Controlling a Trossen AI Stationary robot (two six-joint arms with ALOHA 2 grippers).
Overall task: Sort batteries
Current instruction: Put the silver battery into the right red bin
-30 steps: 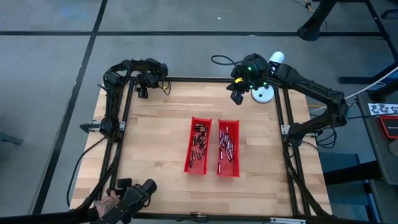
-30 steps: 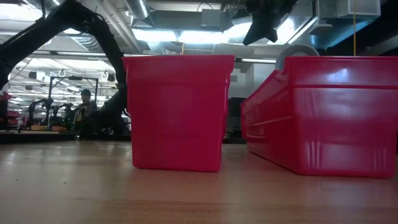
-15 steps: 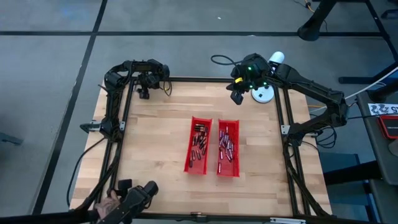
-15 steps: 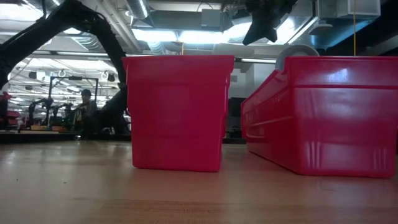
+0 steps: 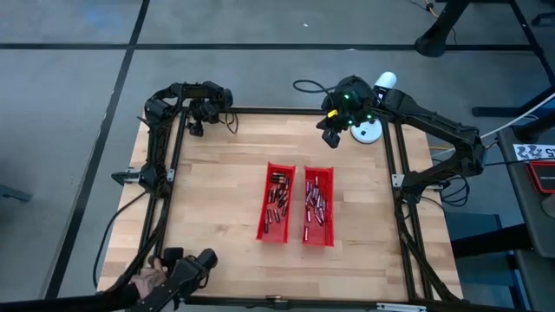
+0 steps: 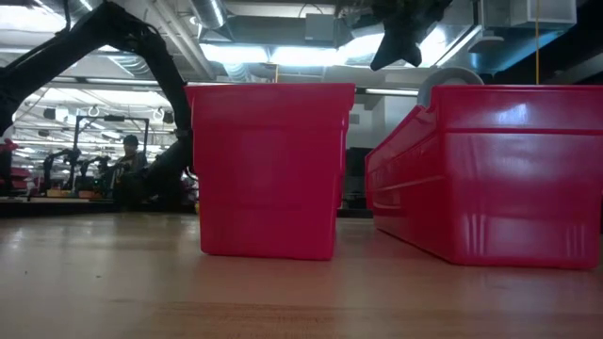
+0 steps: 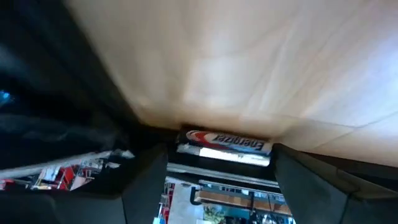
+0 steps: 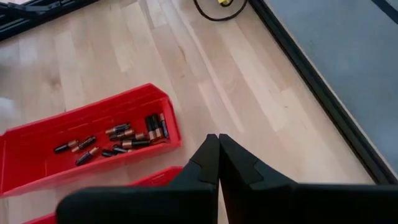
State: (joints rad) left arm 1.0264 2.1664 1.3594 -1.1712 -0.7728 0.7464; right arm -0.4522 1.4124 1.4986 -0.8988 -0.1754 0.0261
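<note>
Left gripper (image 7: 214, 186) hovering at table's far-left corner, jaws wide, about to grasp battery (image 7: 225, 148). Right gripper (image 8: 217, 144) waiting, closed, empty. Next: closing left gripper on battery.

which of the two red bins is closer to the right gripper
The red bin on the right arm's side, whose cells look silvery and purplish. The shut right gripper hangs beyond its far end; the other red bin, with darker batteries, lies farther off.

Small dark and silvery batteries (image 5: 277, 203) lie scattered flat inside two red bins (image 5: 265, 227) at frame centre
</note>
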